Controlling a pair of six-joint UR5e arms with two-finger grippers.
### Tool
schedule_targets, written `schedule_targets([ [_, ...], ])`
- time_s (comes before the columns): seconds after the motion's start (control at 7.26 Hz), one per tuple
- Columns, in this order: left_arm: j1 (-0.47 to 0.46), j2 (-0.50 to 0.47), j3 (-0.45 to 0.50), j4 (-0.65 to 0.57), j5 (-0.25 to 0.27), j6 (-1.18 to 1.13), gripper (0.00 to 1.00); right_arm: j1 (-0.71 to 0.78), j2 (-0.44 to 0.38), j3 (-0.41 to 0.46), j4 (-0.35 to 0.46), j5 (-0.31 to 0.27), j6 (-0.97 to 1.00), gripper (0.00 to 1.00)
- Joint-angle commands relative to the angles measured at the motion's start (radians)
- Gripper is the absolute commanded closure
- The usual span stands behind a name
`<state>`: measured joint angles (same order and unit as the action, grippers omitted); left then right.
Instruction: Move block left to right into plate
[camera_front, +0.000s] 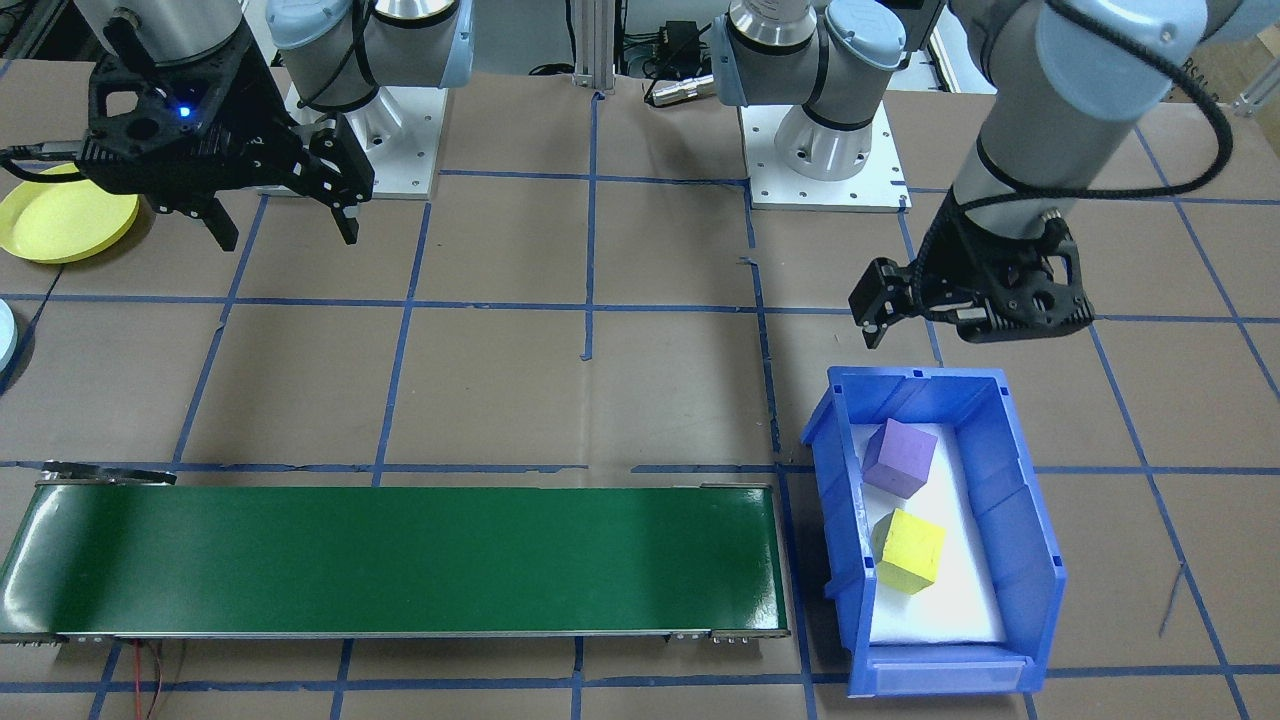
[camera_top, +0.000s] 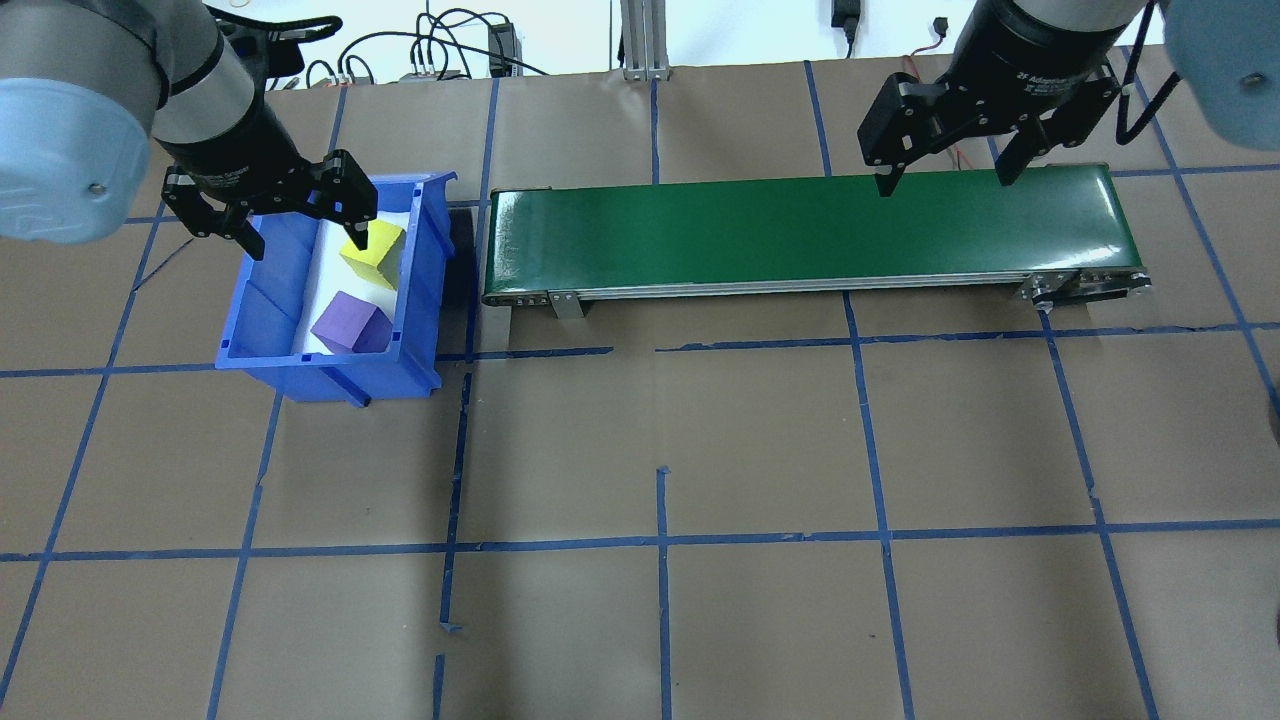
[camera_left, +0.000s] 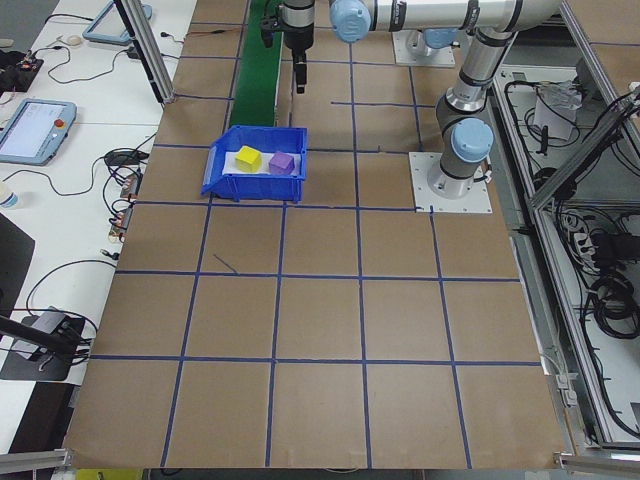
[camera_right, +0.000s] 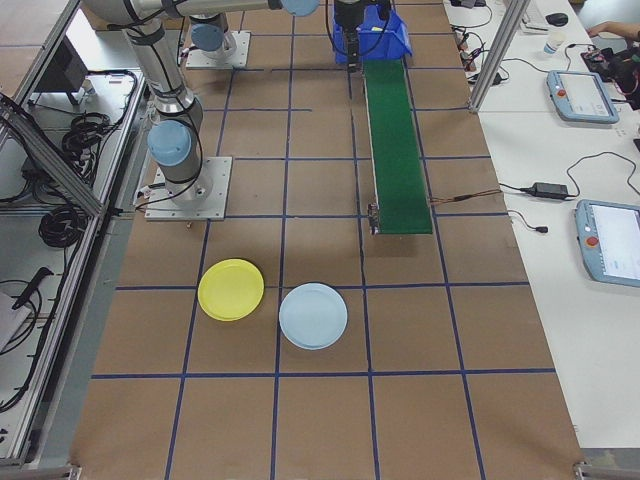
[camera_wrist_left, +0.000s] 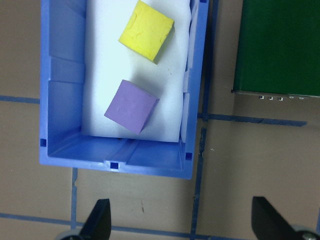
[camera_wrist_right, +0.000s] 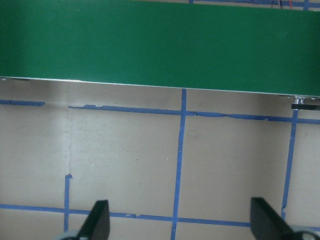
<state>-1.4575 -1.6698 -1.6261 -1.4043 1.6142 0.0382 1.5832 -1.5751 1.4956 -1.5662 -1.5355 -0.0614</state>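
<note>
Facing the robot, the front view shows the left gripper (camera_front: 880, 318) spread wide above the blue bin (camera_front: 1030, 560) holding the purple block (camera_front: 899, 458) and yellow block (camera_front: 909, 551). Overhead, the right gripper (camera_top: 941, 184) hangs wide open over the table beside the green conveyor (camera_top: 800, 225). The right-side view places the yellow plate (camera_right: 231, 289) beside a light blue plate (camera_right: 313, 315).

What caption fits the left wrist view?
Open left hand above blue bin holding yellow block and purple block.

**Bin at belt's left end, plates off its right end**

Two blocks (camera_top: 360, 288) in bin (camera_top: 262, 325), on the robot's left. Conveyor belt (camera_top: 800, 228) just beside it, running rightward. Plate (camera_right: 231, 289) beyond belt's right end, second plate (camera_right: 313, 315) just beside it.
</note>
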Motion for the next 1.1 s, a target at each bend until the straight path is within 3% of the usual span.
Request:
schedule_targets([
  [0.0, 0.107, -0.072, -0.015, 0.088, -0.007, 0.247, 0.0, 0.001, 0.001, 0.0, 0.0, 0.0, 0.0, 0.0],
  [0.28, 0.14, -0.103, -0.049, 0.103, -0.01, 0.339, 0.0, 0.001, 0.0, 0.0, 0.0, 0.002, 0.0, 0.0],
  [0.55, 0.137, -0.131, -0.087, 0.183, -0.077, 0.347, 0.0, 0.0, 0.0, 0.0, -0.002, 0.0, 0.0, 0.0],
  [0.83, 0.138, -0.154, -0.098, 0.192, -0.182, 0.606, 0.0, 0.003, 0.0, 0.003, 0.0, 0.0, 0.0, 0.0],
  [0.96, 0.138, -0.171, -0.109, 0.194, -0.18, 0.618, 0.0, 0.003, 0.0, 0.005, 0.0, 0.0, 0.0, 0.0],
])
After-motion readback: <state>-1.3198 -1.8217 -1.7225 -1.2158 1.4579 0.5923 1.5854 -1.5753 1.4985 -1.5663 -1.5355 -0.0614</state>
